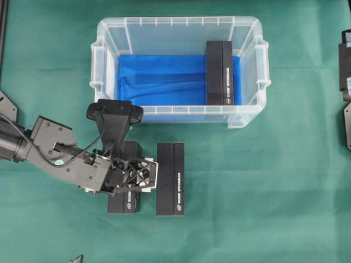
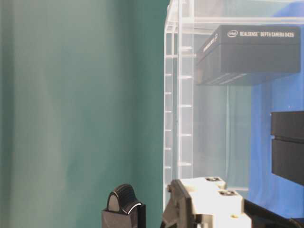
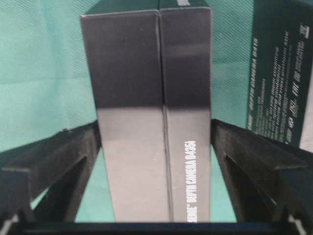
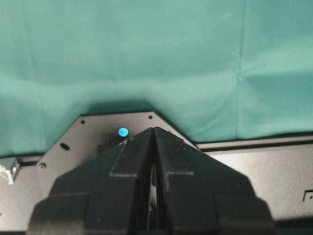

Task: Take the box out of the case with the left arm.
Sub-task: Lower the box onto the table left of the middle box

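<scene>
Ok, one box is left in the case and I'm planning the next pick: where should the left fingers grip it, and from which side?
Probably from straight above, fingers across the narrow width of the remaining box, pinching its two long side faces near mid-length. It stands on a long narrow side on the blue lining, close beside the right wall of the case, so that finger gets little room.

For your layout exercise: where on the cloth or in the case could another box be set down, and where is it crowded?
Free: the blue lining left of the box in the case, and cloth right of the two boxes outside. Crowded: in front of the case, where the left end effector straddles one box beside another.
</scene>
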Controlling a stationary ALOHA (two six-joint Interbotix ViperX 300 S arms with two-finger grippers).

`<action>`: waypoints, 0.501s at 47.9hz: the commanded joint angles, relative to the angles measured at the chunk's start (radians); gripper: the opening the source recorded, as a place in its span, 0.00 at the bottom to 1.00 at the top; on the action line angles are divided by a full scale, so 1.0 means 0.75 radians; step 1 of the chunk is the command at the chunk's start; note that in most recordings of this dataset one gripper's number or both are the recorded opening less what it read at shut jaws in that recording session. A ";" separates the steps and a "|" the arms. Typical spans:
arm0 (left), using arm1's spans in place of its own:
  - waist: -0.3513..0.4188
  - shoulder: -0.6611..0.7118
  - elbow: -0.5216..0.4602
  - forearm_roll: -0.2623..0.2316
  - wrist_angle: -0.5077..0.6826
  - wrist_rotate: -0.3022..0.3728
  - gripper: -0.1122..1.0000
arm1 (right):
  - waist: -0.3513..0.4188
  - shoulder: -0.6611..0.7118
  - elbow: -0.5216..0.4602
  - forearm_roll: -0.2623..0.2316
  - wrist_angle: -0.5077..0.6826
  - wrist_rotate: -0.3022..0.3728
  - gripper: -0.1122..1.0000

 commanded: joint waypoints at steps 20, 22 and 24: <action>-0.004 -0.151 -0.243 -0.020 0.292 0.039 0.91 | -0.002 0.000 -0.012 0.002 0.002 0.000 0.12; -0.004 -0.162 -0.280 -0.018 0.342 0.045 0.91 | -0.002 -0.002 -0.012 0.002 0.002 0.000 0.12; -0.004 -0.172 -0.315 -0.014 0.385 0.051 0.91 | -0.002 0.000 -0.012 0.000 0.002 0.000 0.12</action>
